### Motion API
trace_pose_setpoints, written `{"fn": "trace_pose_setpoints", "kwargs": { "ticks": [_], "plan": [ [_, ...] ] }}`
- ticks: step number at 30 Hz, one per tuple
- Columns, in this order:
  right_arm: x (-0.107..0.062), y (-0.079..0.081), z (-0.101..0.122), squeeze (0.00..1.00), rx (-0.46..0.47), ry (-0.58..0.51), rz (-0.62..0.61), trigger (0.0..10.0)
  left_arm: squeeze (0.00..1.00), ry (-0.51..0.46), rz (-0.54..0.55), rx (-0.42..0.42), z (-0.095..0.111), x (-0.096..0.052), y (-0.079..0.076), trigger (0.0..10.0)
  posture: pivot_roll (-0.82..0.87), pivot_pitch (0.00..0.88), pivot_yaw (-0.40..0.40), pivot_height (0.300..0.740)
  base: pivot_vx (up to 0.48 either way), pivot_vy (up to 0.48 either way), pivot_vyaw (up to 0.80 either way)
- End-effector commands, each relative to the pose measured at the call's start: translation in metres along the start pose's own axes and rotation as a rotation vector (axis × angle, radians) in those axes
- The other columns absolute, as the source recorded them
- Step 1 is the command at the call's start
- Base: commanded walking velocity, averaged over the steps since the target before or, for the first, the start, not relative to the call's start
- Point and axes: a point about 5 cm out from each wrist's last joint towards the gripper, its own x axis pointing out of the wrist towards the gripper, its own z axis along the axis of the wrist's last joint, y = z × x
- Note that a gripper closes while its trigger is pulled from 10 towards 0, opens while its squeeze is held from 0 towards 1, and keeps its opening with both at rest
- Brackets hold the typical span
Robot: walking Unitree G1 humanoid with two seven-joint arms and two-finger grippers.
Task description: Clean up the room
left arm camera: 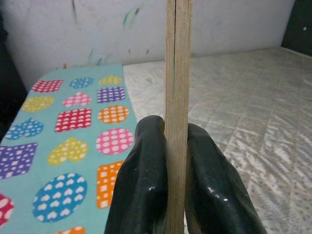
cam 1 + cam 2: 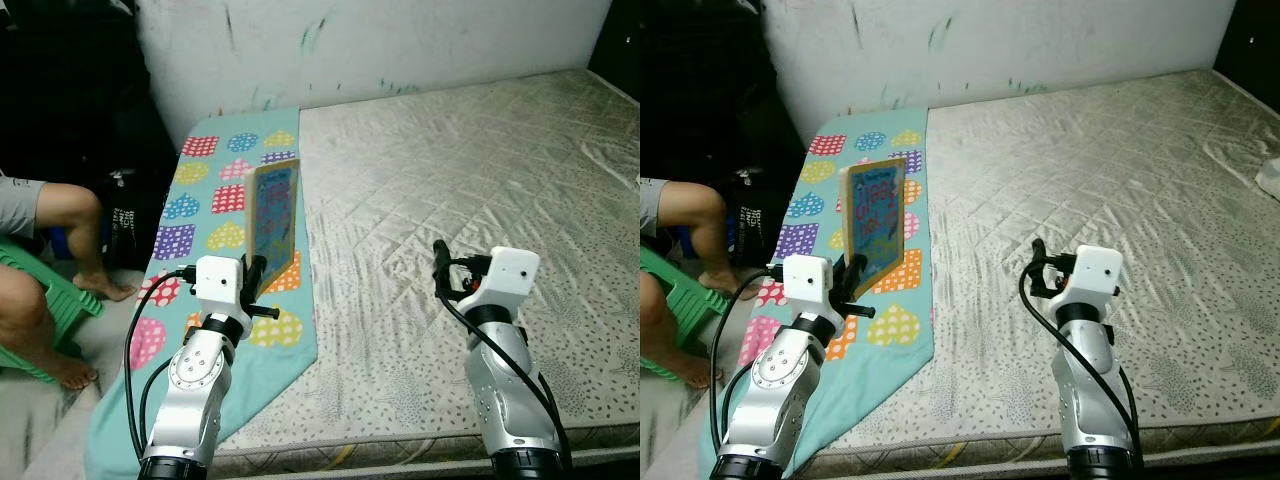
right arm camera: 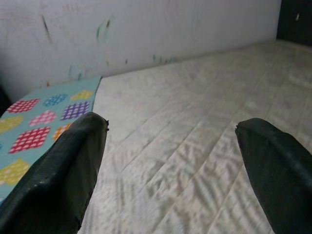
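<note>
From the left eye view, a bare quilted mattress (image 2: 470, 230) fills the room up to a scuffed white wall (image 2: 380, 45). A teal sheet (image 2: 215, 215) printed with dotted hearts and squares covers the mattress's near-left strip and hangs over its edge. The left gripper (image 2: 262, 275) holds a thin wooden picture board (image 2: 275, 220) upright above that sheet, the colourful face turned toward the mattress's bare side. The right gripper (image 2: 440, 262) hangs over the bare quilting, nothing in it. Left of the mattress, a person's bare legs (image 2: 55, 260) rest on a green plastic stool (image 2: 40, 300).

The right eye view shows the same, the board (image 2: 875, 222) rising tall and rectangular over the sheet.

In the left wrist view, the board (image 1: 177, 73) is seen edge-on, a pale slab, pinched tight between the two glossy black fingers (image 1: 141, 190) with the jaws closed on its lower edge.

In the right wrist view, the matte black fingers (image 3: 68, 170) stand wide apart, the jaws open above the stitched, rumpled mattress (image 3: 180, 141).
</note>
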Motion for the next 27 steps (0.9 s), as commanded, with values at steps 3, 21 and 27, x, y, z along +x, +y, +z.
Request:
{"fn": "trace_pose_setpoints", "kwargs": {
  "ticks": [3,21,27],
  "plan": [
    [0.0019,0.0053,-0.0010,0.00,0.011,0.006,0.006,10.0,0.00,-0.037,0.014,0.011,0.0086,0.0015,0.0065,10.0,-0.21,0.000,0.165,0.740,0.000,-0.382,0.00],
    [0.0033,0.0085,0.0008,0.00,0.030,-0.010,0.024,10.0,0.00,-0.035,0.014,0.018,0.0081,0.0014,0.0077,10.0,-0.21,0.000,0.165,0.740,0.000,-0.326,-0.11],
    [0.0040,0.0087,0.0005,0.00,0.031,-0.011,0.028,10.0,0.00,-0.035,0.014,0.020,0.0081,0.0013,0.0078,10.0,-0.20,0.000,0.163,0.740,0.000,-0.292,0.00]
  ]
}}
